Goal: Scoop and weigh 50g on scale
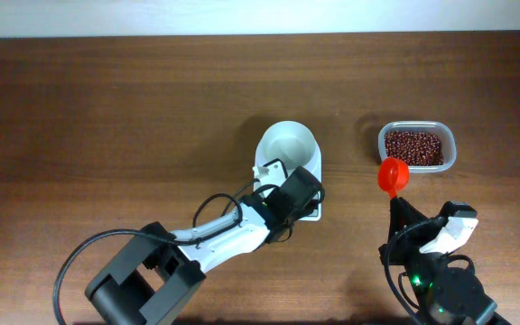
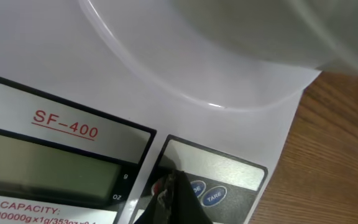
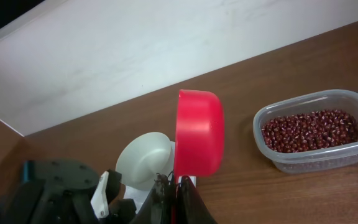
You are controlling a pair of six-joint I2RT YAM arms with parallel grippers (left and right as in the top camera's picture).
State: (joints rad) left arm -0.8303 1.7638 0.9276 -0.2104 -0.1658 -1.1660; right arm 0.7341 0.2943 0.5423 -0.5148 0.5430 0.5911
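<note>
The scale (image 1: 312, 213) is a white base with a white round bowl (image 1: 287, 147) on top, mid-table. My left gripper (image 1: 301, 186) hovers over its front panel. In the left wrist view the shut fingertips (image 2: 174, 180) press on the button strip, just left of the blue MODE and TARE buttons (image 2: 214, 197), beside the grey display (image 2: 48, 171). My right gripper (image 1: 394, 202) is shut on the handle of a red scoop (image 1: 393, 172), held on edge and empty near the tub of red-brown beans (image 1: 415, 147). The right wrist view shows the scoop (image 3: 199, 140) above the jaws.
The clear bean tub (image 3: 316, 134) stands at the right, just beyond the scoop. The left arm's black and white links (image 1: 143, 271) stretch from the front edge toward the scale. A pale wall (image 3: 166, 56) borders the far side of the brown wooden table (image 1: 106, 108).
</note>
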